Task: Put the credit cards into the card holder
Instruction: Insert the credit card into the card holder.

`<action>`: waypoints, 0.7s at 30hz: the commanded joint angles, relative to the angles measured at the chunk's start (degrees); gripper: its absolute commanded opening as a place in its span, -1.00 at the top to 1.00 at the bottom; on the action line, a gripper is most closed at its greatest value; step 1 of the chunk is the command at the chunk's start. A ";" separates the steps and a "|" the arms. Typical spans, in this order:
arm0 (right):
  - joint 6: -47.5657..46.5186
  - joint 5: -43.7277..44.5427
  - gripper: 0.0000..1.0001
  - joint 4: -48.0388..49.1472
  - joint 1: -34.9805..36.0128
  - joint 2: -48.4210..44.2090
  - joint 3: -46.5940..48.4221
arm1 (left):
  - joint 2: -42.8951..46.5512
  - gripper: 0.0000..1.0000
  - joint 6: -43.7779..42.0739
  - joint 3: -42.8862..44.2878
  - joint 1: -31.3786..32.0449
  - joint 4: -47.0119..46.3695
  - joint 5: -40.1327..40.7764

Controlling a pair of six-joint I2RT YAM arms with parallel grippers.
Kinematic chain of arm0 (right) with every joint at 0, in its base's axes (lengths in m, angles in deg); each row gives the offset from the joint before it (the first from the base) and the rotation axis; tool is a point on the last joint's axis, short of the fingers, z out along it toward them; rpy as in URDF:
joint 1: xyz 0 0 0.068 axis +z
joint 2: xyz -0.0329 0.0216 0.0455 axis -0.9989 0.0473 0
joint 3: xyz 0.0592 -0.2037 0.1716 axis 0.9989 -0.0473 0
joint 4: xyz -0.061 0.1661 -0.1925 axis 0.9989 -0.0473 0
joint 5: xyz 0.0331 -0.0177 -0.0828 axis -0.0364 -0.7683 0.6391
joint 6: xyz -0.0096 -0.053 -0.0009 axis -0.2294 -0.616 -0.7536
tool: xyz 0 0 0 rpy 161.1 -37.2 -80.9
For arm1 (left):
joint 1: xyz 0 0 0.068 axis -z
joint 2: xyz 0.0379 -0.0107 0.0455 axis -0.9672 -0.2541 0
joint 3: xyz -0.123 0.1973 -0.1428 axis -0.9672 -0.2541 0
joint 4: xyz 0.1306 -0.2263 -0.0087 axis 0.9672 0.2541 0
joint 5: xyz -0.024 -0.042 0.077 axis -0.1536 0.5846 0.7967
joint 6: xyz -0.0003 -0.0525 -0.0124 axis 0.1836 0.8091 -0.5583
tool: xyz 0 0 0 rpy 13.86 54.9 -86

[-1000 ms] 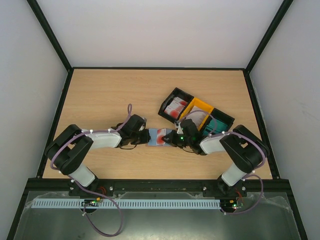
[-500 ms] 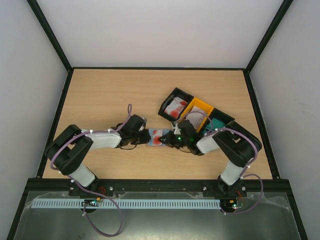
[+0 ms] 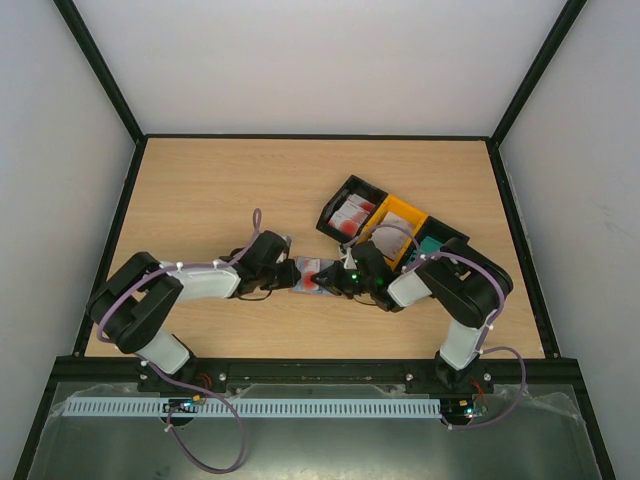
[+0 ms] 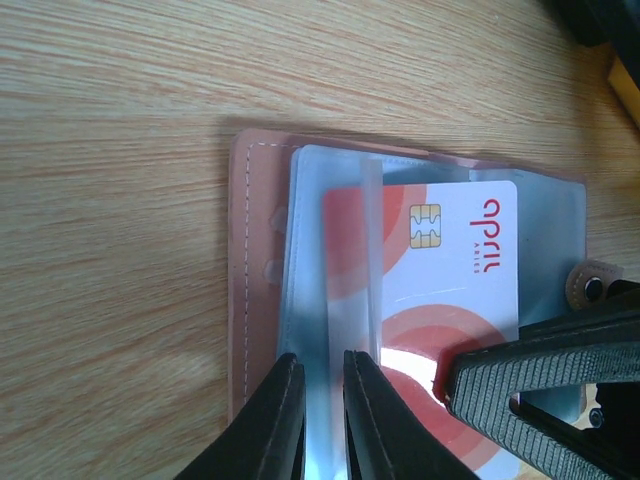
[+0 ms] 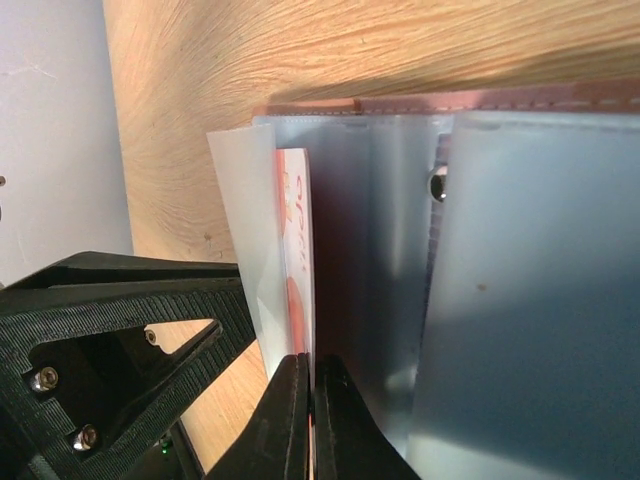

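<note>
The reddish-brown card holder (image 3: 308, 276) (image 4: 255, 290) lies open on the table between my two grippers, clear sleeves fanned out. A red-and-white credit card (image 4: 440, 270) sits partly inside a sleeve; the right wrist view shows it edge-on (image 5: 297, 250). My right gripper (image 3: 330, 280) (image 5: 312, 365) is shut on that card's edge, its ribbed finger (image 4: 540, 360) at the card's right end. My left gripper (image 3: 293, 274) (image 4: 323, 365) straddles a clear sleeve (image 4: 325, 300) at the holder's left side. Its jaws stand narrowly apart. More credit cards lie in the trays.
A row of trays stands behind the right gripper: a black one (image 3: 334, 203) with red-and-white cards, a yellow one (image 3: 405, 210) with pale cards, a black one (image 3: 452, 235) with teal cards. Black frame rails (image 3: 320, 136) edge the wooden table.
The right arm has slid left, pushing the red-and-white card further over the holder. The left jaws have parted slightly around the sleeve.
</note>
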 commanded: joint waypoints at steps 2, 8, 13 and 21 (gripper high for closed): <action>1.86 4.69 0.96 0.23 0.40 0.85 -0.51 | 0.68 0.70 -0.20 -2.30 0.02 5.68 3.22; 2.20 6.50 0.96 0.41 0.45 1.09 -0.95 | 1.75 0.61 0.28 -3.07 0.02 6.67 5.59; 2.28 2.59 0.96 1.06 0.56 2.91 0.03 | 1.79 0.52 -0.13 -3.51 0.02 5.30 4.12; 4.20 2.28 0.96 2.38 2.81 3.67 -0.32 | 1.21 0.57 -0.06 -3.90 0.02 3.91 2.99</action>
